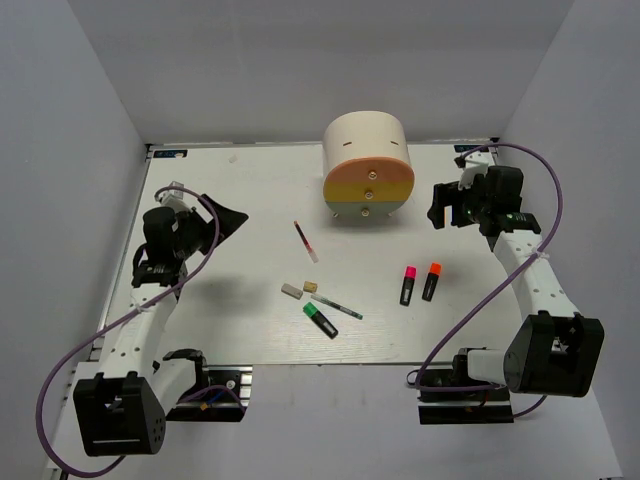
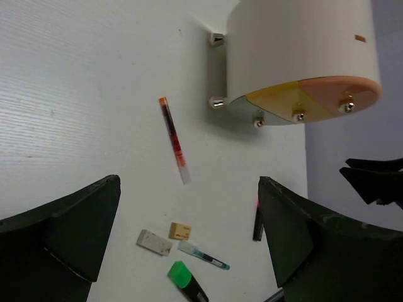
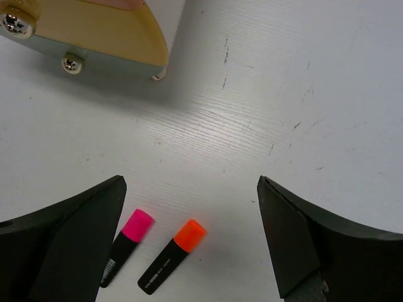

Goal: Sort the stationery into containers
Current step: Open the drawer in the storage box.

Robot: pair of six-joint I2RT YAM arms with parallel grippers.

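My left gripper (image 1: pixel 228 220) and right gripper (image 1: pixel 447 208) — both spread wide, empty. Green highlighter (image 1: pixel 320 320), teal pen (image 1: pixel 337 307), erasers (image 1: pixel 291 291), pink highlighter (image 1: pixel 408 285), orange highlighter (image 1: pixel 431 282) and red-white pen (image 1: pixel 306 241) lie loose before the desk unit (image 1: pixel 365 140). Drawers (image 1: pixel 388 176) look shut — I'd pinch a knob (image 1: pixel 370 177) squarely, pull straight.

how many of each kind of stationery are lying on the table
highlighters: 3 (green highlighter, pink highlighter, orange highlighter)
pens: 2 (red-white pen, teal pen)
erasers: 2 (grey eraser, tan eraser)
total: 7
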